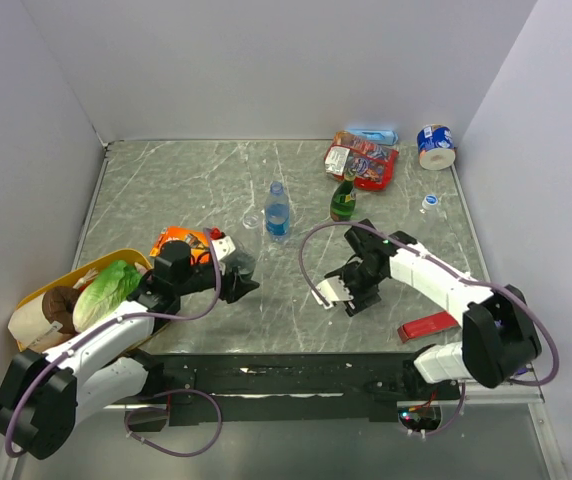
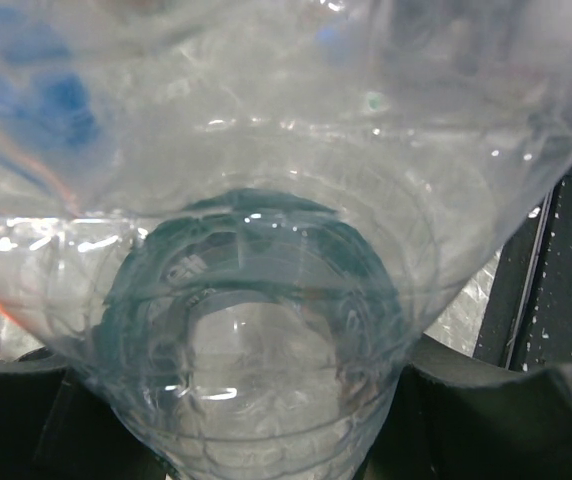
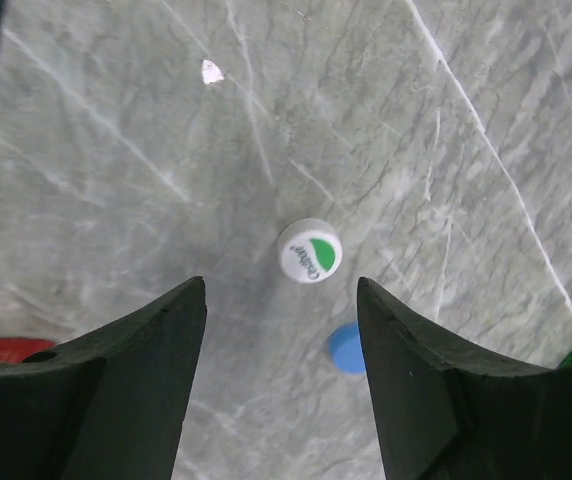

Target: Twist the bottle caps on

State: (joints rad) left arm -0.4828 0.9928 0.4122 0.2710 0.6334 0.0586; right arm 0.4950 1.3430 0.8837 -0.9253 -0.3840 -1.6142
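**Table** (image 1: 166,190): grey marbled top. Positions are given from the clear water bottle (image 1: 277,212), which stands upright mid-table.
- Dark green bottle (image 1: 343,203): upright, near right.
- Red snack packets (image 1: 363,163): beyond, right.
- Blue-and-white can (image 1: 435,147): on its side, far right.
- Blue-rimmed cap (image 1: 430,202): well right.
- Orange packet (image 1: 178,240): near left.
- Yellow bowl (image 1: 26,295): far left.
- Red flat object (image 1: 428,326): nearer, right.
- Green-marked white cap (image 3: 310,250), blue cap (image 3: 346,348): close together; position unclear.

Twin white arms, black joints, black claws.
The left arm (image 1: 106,350) and right arm (image 1: 436,278) wear white shells; purple cables (image 1: 304,255) loop beside them; left claw (image 1: 241,283) and right claw (image 3: 281,288) are black.
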